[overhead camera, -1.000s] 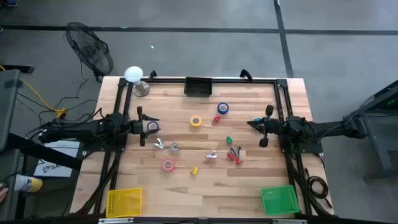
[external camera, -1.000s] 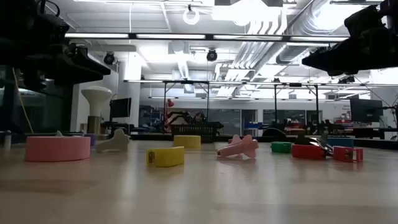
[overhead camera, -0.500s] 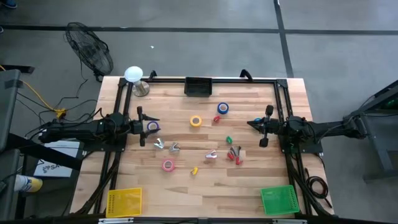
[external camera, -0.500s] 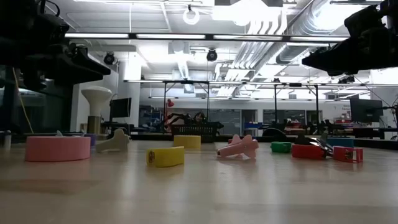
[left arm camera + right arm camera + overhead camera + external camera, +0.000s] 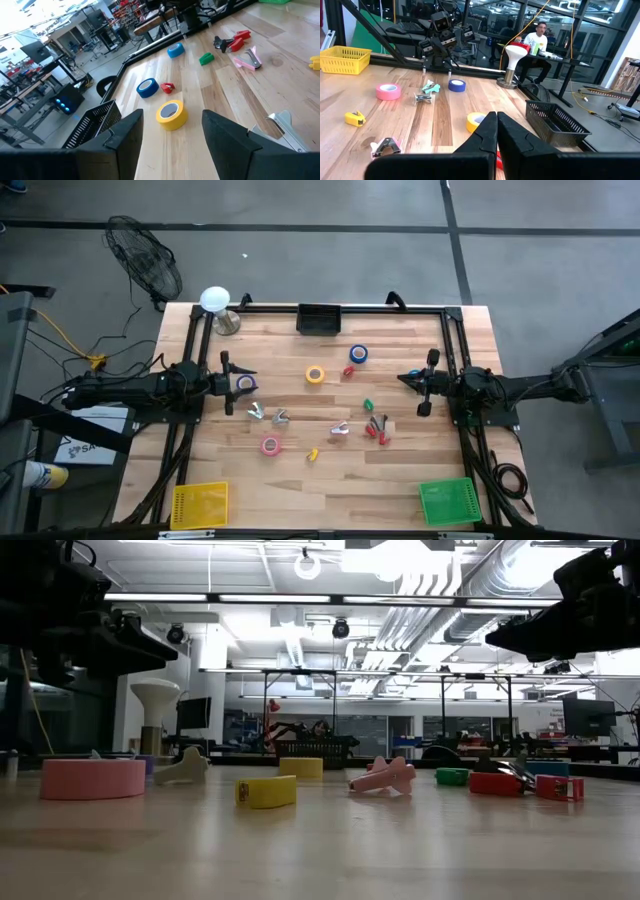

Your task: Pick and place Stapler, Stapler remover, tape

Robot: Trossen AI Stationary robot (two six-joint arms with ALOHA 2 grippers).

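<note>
Tape rolls, staplers and removers scattered on the table (image 5: 410, 470).

A ring-shaped yellow tape roll (image 5: 315, 374) is seen at twelve o'clock of the table's centre. The left gripper (image 5: 227, 383) is spread empty at nine o'clock; the right gripper (image 5: 424, 384) is clenched empty at three.

- Nothing is visibly changing between the earlier pictures and now, whether seen from above or from table height.
- The left gripper (image 5: 232, 384) is not shifting. It is hanging over the same spot at the left side of the table (image 5: 400, 470).
- The right gripper (image 5: 404, 378) is not shifting either. It is keeping its place over the table's right side.
- No tape roll or other small thing on the table is moving; each is lying where it lay a second ago.
</note>
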